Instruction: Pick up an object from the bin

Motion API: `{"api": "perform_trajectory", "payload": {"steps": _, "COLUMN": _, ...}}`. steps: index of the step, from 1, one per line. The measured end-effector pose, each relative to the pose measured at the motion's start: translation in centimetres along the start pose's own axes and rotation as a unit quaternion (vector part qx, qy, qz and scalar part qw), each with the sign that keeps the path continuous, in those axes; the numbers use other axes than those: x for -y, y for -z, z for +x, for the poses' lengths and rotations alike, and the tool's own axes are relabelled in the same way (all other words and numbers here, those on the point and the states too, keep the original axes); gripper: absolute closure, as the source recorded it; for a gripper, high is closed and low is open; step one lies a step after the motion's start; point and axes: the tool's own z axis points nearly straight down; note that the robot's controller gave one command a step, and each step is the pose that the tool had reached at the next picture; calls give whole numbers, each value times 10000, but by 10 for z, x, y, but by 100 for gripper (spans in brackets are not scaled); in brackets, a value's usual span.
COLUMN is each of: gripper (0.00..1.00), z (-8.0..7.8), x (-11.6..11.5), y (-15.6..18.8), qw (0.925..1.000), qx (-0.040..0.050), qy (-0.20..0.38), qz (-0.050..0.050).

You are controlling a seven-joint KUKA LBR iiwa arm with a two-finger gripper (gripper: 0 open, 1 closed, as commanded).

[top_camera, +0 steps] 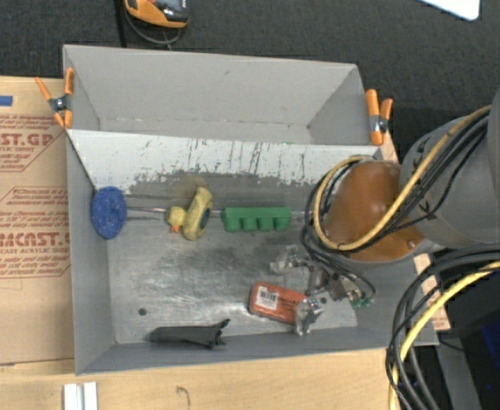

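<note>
From my console I see the gripper (299, 290) low in the front right of the grey metal bin (190, 267), fingers spread and released, just over the right end of the flat red rectangular packet with a white label (271, 301) lying on the floor there.

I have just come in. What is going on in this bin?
The robot arm reaches into the grey metal bin from the right. Its gripper is low over the near right part of the floor, at the right end of a small red packet with a white label. A flat black piece, a green ridged block, a yellow toy and a round blue thing lie apart from it.
</note>
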Motion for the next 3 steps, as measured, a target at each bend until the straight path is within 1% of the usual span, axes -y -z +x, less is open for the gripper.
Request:
{"api": "perform_trajectory", "payload": {"steps": 1, "gripper": 100, "z": 1, "x": -19, "y": -5, "qw": 9963, "qx": -16, "qy": -863, "qz": -10}}
{"api": "perform_trajectory", "payload": {"steps": 2, "gripper": 100, "z": 1, "x": -19, "y": -5, "qw": 9963, "qx": -16, "qy": -863, "qz": -10}}
{"api": "perform_trajectory", "payload": {"steps": 3, "gripper": 100, "z": -12, "x": -26, "y": 136, "qw": 9967, "qx": -82, "qy": -808, "qz": -22}}
